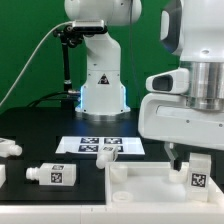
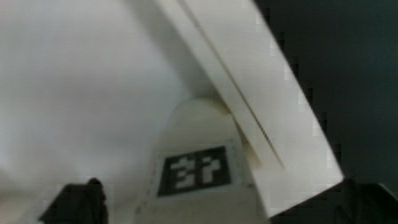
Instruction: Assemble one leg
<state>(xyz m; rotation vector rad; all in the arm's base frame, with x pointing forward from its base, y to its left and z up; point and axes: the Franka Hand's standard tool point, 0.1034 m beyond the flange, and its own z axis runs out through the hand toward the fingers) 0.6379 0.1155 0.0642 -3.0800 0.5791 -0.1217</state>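
My gripper (image 1: 197, 170) is at the exterior view's right, low over the large white tray-shaped part (image 1: 140, 186). It is open round a white leg (image 1: 198, 179) whose square tag faces the camera. The leg stands upright at the part's corner on the exterior view's right. In the wrist view the leg (image 2: 199, 160) sits between my dark fingertips (image 2: 79, 204), with the part's raised rim (image 2: 240, 70) running past it. My gripper (image 2: 217, 212) is open round it. Whether the leg's stub end touches the part is hidden.
Another leg (image 1: 52, 175) lies on the black table at the exterior view's left. One more leg (image 1: 8, 147) lies at the left edge. The marker board (image 1: 100, 145) lies in front of the arm's base (image 1: 102, 92).
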